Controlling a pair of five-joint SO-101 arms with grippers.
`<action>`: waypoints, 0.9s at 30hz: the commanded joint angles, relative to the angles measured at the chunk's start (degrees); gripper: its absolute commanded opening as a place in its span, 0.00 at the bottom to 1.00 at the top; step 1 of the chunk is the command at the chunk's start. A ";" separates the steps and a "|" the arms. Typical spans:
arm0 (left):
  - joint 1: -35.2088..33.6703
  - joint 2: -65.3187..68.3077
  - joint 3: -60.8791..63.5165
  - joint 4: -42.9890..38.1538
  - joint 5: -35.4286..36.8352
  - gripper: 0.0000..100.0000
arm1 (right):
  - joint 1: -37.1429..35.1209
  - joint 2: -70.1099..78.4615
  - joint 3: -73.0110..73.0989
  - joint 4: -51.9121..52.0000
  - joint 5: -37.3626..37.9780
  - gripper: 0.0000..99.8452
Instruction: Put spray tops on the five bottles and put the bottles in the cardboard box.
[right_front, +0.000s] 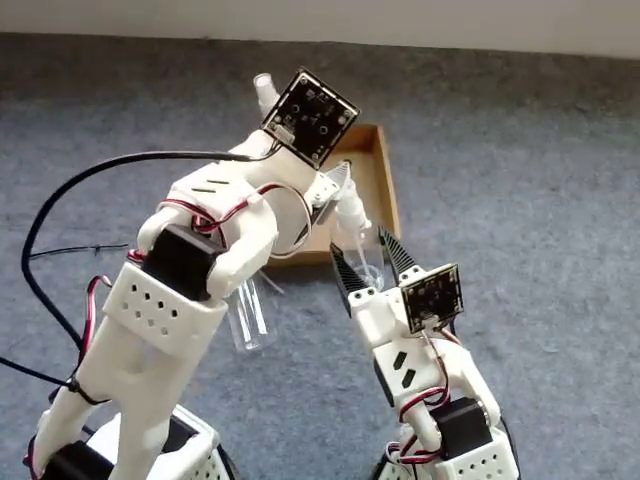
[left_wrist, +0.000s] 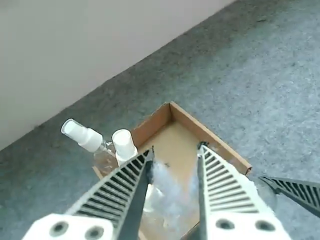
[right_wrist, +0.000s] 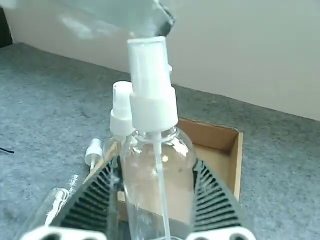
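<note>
Right claw (right_front: 357, 242) clamped on upright bottle (right_wrist: 157, 167), spray top (right_wrist: 150, 75) seated on its neck | left claw (left_wrist: 175, 148) hung just over that top, grip could not be told | cardboard box (right_front: 388, 190) at 12 o'clock from right claw | second bottle (right_front: 248, 320) lay on bench (right_front: 540, 200) at 8 o'clock

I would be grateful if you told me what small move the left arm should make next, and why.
Probably lift the left gripper straight up and clear. Its jaws stand part open just above the spray top, which already looks seated on the bottle held by the right gripper. Once clear, that bottle could go to the cardboard box just beyond it.
</note>
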 joint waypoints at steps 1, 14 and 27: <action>-3.56 -3.82 -7.34 0.88 -0.53 0.15 | 1.10 -0.92 -0.84 -1.19 -0.26 0.00; -8.22 -23.34 3.38 23.47 -0.70 0.15 | 5.85 22.55 -29.05 -1.45 -10.90 0.00; -8.13 -55.78 51.30 -7.38 -0.53 0.26 | -9.27 52.00 -53.85 8.48 -19.16 0.00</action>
